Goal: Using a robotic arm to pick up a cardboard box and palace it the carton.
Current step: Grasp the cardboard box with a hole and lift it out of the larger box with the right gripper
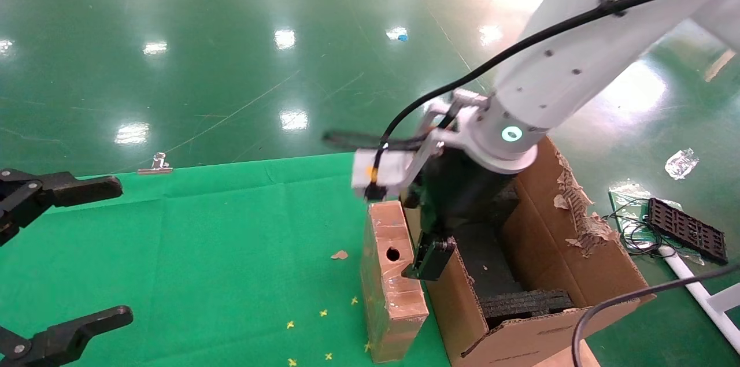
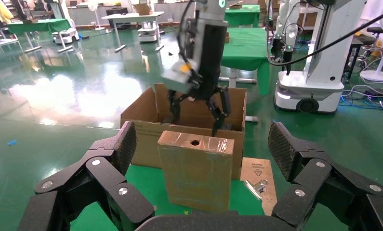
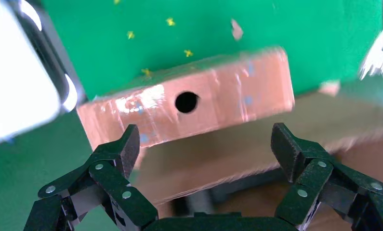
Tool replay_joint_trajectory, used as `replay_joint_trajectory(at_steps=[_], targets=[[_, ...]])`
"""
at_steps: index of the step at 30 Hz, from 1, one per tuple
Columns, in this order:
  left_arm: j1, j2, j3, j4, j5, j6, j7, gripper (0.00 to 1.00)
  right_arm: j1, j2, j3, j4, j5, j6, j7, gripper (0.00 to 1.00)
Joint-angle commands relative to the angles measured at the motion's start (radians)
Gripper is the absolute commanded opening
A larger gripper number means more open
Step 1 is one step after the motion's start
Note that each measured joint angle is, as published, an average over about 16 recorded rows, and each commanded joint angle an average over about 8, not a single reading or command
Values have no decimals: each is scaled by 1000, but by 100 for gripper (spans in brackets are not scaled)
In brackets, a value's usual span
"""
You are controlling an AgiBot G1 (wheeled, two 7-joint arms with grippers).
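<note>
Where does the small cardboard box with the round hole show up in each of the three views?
Head view: the cardboard box stands upright on the green cloth, right beside the carton, hole face up.
Left wrist view: it stands at centre, in front of the carton.
Right wrist view: its holed face lies across the middle, beyond the right gripper.
Shared landmark: the round hole.

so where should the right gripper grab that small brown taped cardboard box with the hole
Grip the small brown taped cardboard box near its top edge, across the two broad faces, coming from above. It stands upright on the green cloth with its narrow holed face up. The open right gripper is at the edge of the large brown carton beside it.
</note>
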Motion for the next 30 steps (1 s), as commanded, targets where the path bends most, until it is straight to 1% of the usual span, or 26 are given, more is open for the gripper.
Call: replay_joint_trajectory(at_steps=[1,3,5,7,10,15,23,24,25,27,28,29,30], targets=[[0,0,0,0,0,0,0,100,12,10,-7,-7,-3,1,98,100],[0,0,0,0,0,0,0,100,11,7,-13,-34,7,-3,205,100],[0,0,0,0,0,0,0,100,3,2,-14,-69,32,-7,285,100],[0,0,1,0,0,0,0,100,-10,-4,-15,-109,64,-16,337,100],[0,0,1,0,-1,0,0,100,-29,-19,-22,-174,99,-26,392,100],[0,0,1,0,-1,0,1,100,-58,-49,-43,-252,120,-27,445,100],[0,-1,2,0,-1,-1,1,100,-99,-81,-57,-316,128,-2,456,100],[0,-1,2,0,-1,-1,1,100,-104,-85,-59,-319,127,0,455,99],[0,-1,2,0,-1,-1,1,100,-107,-89,-60,-322,126,3,454,93],[0,-1,2,0,-1,-1,1,100,-114,-95,-63,-324,123,6,452,69],[0,-1,2,0,-1,-1,1,96,-116,-97,-65,-323,121,7,451,57],[0,-1,2,0,-1,-1,1,88,-119,-99,-66,-322,119,8,450,44],[0,-1,2,0,-1,-1,1,77,-120,-101,-68,-320,118,8,450,32]])
